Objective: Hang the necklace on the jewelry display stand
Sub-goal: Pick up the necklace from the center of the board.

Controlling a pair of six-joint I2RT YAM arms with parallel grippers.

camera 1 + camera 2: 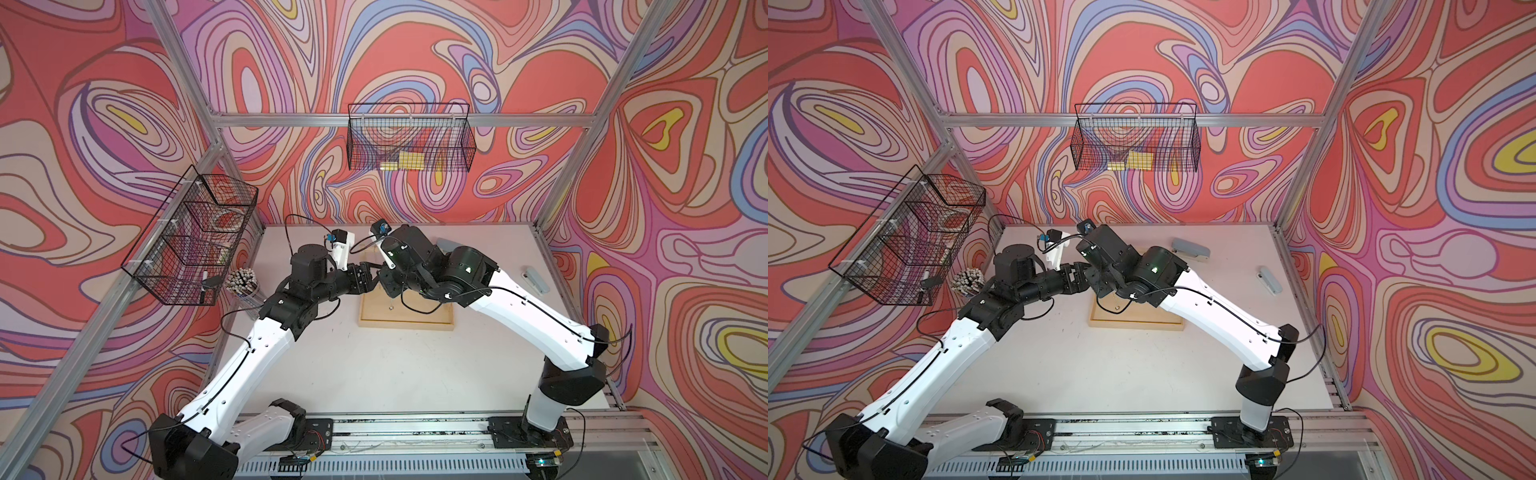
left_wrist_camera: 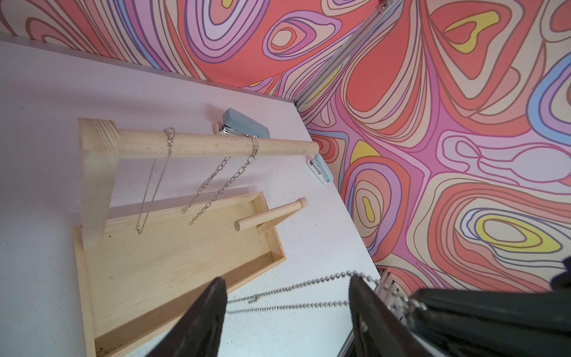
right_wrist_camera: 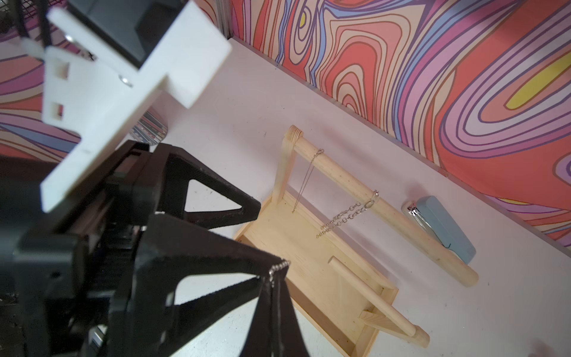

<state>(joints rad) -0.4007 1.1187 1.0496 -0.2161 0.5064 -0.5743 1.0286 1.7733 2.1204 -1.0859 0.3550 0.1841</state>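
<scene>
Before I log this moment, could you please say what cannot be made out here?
- Left wrist view: left fingers hide where the bead necklace loop ends.
- Right wrist view: it blurs against the right fingers below their tips.
- Top views: arms cover most of the stand; the necklace is too fine to see.

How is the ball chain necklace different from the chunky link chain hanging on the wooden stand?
The ball-chain necklace is a string of tiny round beads; the link chain is open oval links. The ball-chain necklace is pinched in the right gripper; the link chain drapes over the top crossbar. Both are silver-coloured.
</scene>
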